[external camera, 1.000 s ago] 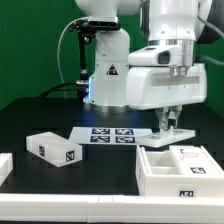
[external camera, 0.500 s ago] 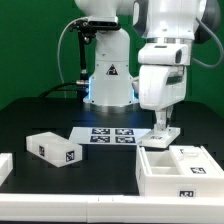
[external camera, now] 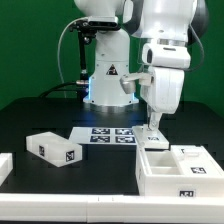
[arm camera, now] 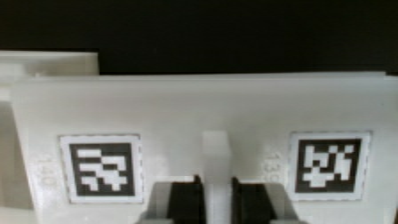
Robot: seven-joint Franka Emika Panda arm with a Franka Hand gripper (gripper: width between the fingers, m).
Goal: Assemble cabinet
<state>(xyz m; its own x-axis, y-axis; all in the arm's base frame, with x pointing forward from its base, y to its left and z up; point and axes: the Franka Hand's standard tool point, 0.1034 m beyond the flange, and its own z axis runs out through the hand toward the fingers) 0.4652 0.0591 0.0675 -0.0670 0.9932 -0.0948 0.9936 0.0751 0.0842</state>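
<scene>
My gripper (external camera: 155, 126) is shut on a small white cabinet piece (external camera: 158, 141) and holds it just behind the back left corner of the open white cabinet tray (external camera: 178, 172). In the wrist view the held piece (arm camera: 196, 105) fills the picture, with a square tag on either side, and my gripper (arm camera: 217, 187) clamps a raised white rib between its dark fingers (arm camera: 176, 197). A white cabinet block (external camera: 52, 148) with tags lies on the black table at the exterior view's left.
The marker board (external camera: 112, 135) lies flat in front of the robot base (external camera: 108, 80). Another white piece (external camera: 4, 166) shows at the exterior view's left edge. A smaller white part (external camera: 196, 154) sits at the tray's far right.
My gripper has turned and moved toward the exterior view's left, carrying the held white piece closer to the tray's back left corner.
</scene>
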